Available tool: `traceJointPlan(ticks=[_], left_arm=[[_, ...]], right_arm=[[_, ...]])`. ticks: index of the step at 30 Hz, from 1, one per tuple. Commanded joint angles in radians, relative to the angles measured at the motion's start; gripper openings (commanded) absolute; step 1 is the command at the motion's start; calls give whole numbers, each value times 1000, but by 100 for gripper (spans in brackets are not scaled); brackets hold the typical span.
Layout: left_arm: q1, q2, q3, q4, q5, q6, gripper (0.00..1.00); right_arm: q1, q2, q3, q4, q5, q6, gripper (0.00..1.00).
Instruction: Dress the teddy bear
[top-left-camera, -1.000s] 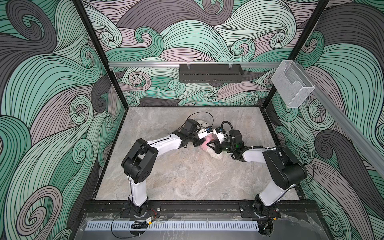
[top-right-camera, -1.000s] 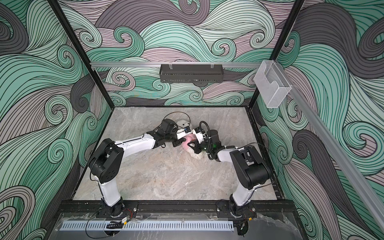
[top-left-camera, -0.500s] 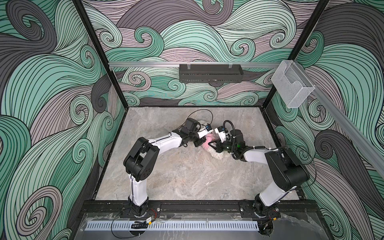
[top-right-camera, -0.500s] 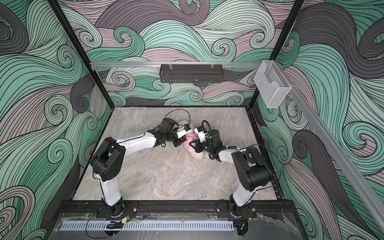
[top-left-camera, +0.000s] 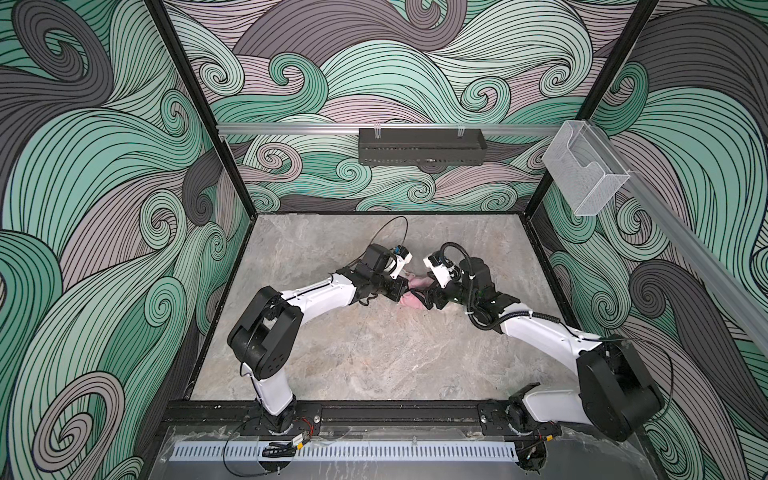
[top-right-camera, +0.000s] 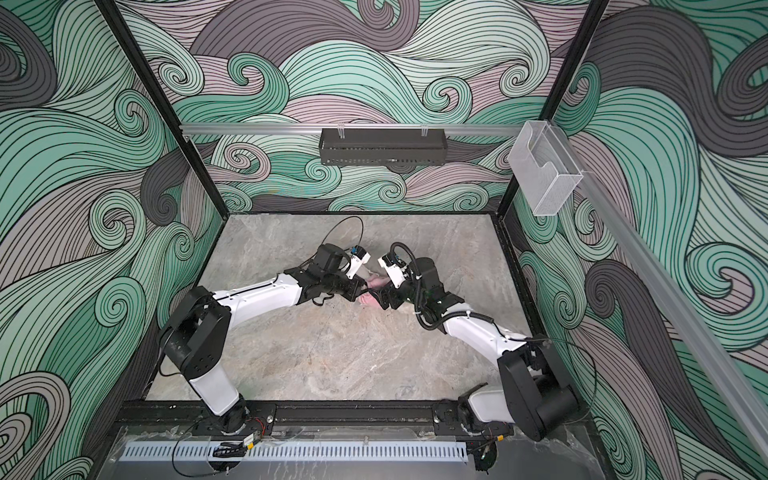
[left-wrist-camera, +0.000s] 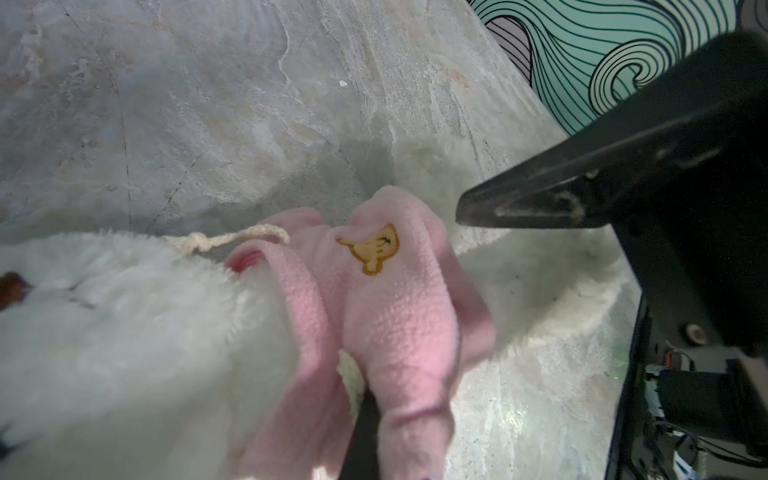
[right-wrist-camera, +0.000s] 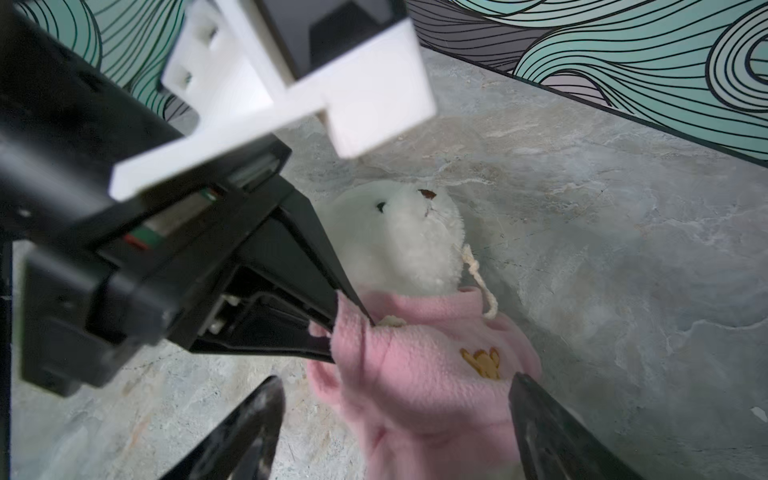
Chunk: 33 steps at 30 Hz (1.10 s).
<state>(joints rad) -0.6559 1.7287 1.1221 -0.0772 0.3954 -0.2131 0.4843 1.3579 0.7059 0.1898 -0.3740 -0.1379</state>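
The teddy bear (right-wrist-camera: 399, 237), fluffy and white, lies in the middle of the table with a pink shirt (right-wrist-camera: 424, 374) bunched round its body below the head. The shirt's orange print (left-wrist-camera: 374, 249) shows, and a cream string loop (right-wrist-camera: 478, 278) hangs from the bear's head. My left gripper (right-wrist-camera: 347, 336) is shut on a fold of the shirt. My right gripper (right-wrist-camera: 395, 395) stands open, its fingers (right-wrist-camera: 257, 419) on either side of the shirt without pinching it. In both top views the grippers (top-left-camera: 402, 293) (top-left-camera: 428, 297) meet over the shirt (top-right-camera: 372, 291), and the bear is mostly hidden.
The stone-patterned table (top-left-camera: 374, 353) is walled in by patterned panels on three sides. A black tray (top-left-camera: 419, 145) hangs on the back wall and a white wire-mesh holder (top-left-camera: 586, 174) on the right rail. Both arms reach in from the front edge.
My right gripper has gone from shut to open and let go of the shirt. My left gripper has closed on the shirt. Both wrists stay over the bear.
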Motion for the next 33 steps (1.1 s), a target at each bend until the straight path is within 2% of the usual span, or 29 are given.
traceJointPlan(ticks=[1,5,8,12,14,20,24,27,31,33], left_arm=[[1,-41,26,-94,54,-38,0],[27,-52,66,-180,94,-30,0],[47,-65,74,-200,127,-34,0],[75,-84,81,-219,173,-53,0],[90,-99,81,-214,211,-61,0],[119,-139,61,-203,259,-89,0],[121,-146,44,-188,287,-103,0],[123,-144,31,-187,290,-106,0],[126,-145,14,-198,277,-98,0],[128,-150,20,-253,226,-64,1]], right_arm=[[-3,-3,1,-81,-33,-144,87],[-3,-26,-12,-118,-91,-209,89],[-3,-55,-29,-138,-89,-253,91],[-3,-43,-6,-186,-78,-189,92],[0,-27,7,-191,-72,-144,97],[14,36,-27,2,-121,-1,97],[57,122,-63,192,-134,21,95],[77,218,-54,308,-174,39,85],[78,289,-48,380,-165,55,54],[80,280,-57,386,-163,59,36]])
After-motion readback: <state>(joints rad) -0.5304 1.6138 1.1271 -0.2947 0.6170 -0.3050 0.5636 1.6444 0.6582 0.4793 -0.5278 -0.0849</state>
